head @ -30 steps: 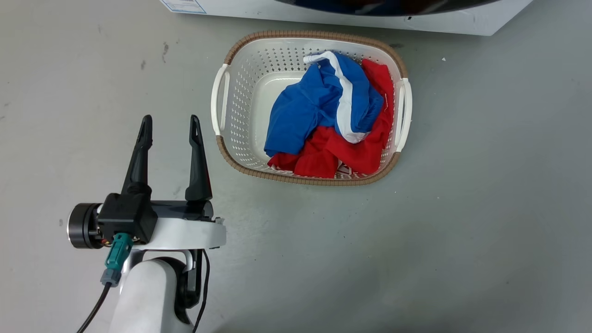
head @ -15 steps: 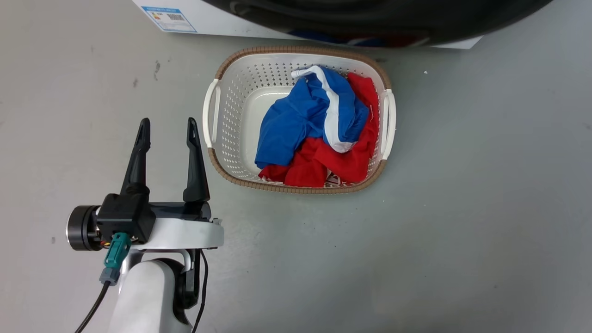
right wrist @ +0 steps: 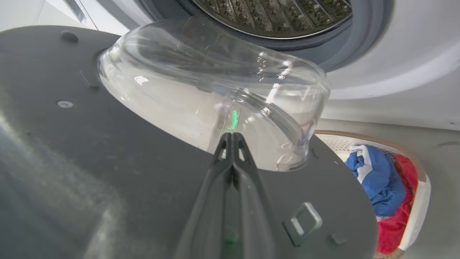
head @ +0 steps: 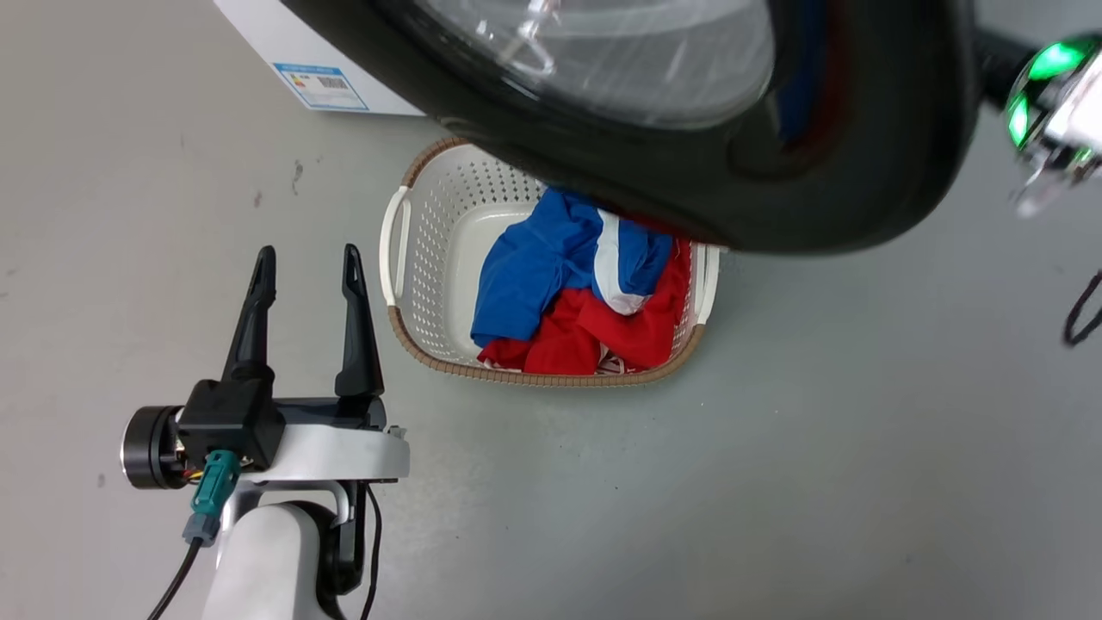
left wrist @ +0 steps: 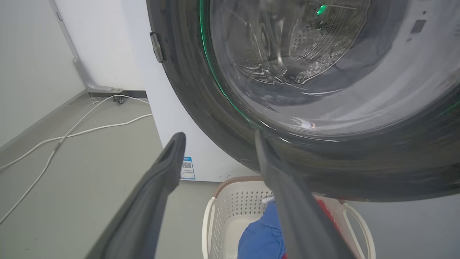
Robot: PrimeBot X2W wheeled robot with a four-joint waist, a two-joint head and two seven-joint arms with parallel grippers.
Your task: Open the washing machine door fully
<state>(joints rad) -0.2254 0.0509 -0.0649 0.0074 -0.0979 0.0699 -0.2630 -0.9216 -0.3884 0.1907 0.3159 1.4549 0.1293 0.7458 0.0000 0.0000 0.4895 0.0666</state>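
From the head camera, the washing machine door (head: 861, 172) stood swung out across 12 to 2 o'clock, overhanging the far rim of the laundry basket (head: 422, 284) at centre. The left gripper (head: 308, 251) sat at 8 o'clock, fingers spread wide and empty. The right wrist view gave the door's inner face with its glass bowl (right wrist: 215, 97) and the steel drum (right wrist: 280, 14) at 12 o'clock. It also showed the right gripper (right wrist: 231, 138), fingers pressed together with nothing between them. The left wrist view added white cables (left wrist: 72, 133) at 9 o'clock.

basket (head: 398, 303) on floor (head: 775, 448), before washing machine (head: 265, 33) | clothes (head: 551, 288) in basket | washing machine door (head: 826, 181) over basket's far end | left claw (head: 306, 255) left of basket, apart
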